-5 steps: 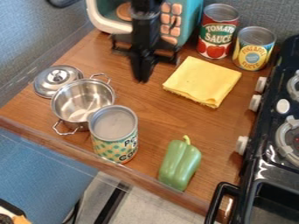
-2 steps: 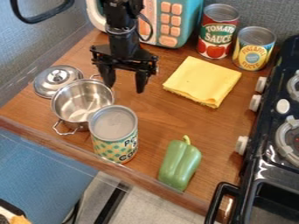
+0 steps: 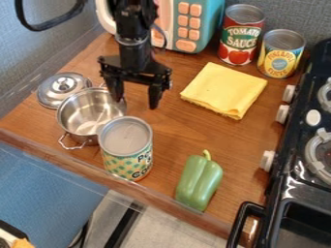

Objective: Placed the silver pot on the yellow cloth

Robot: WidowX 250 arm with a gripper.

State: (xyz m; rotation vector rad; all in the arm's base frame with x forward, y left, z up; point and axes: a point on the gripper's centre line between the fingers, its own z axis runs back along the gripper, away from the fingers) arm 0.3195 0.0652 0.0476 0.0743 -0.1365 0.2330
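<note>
Black two-finger gripper (image 3: 136,102), fingers spread, grasping nothing, hangs with round silver metal pot (image 3: 89,117) between its eight and nine o'clock in camera view; pickup likely needs shift that way, away from square yellow cloth (image 3: 223,90).

I see the shiny silver pot (image 3: 84,114) upright on the counter (image 3: 174,135), well apart from the flat, folded yellow cloth (image 3: 223,90).

We see a blue-gray fabric partition (image 3: 45,53) behind the brown wood-grain table (image 3: 161,140), a blue textured surface (image 3: 45,198) below, and pale gray flooring (image 3: 161,230).
</note>
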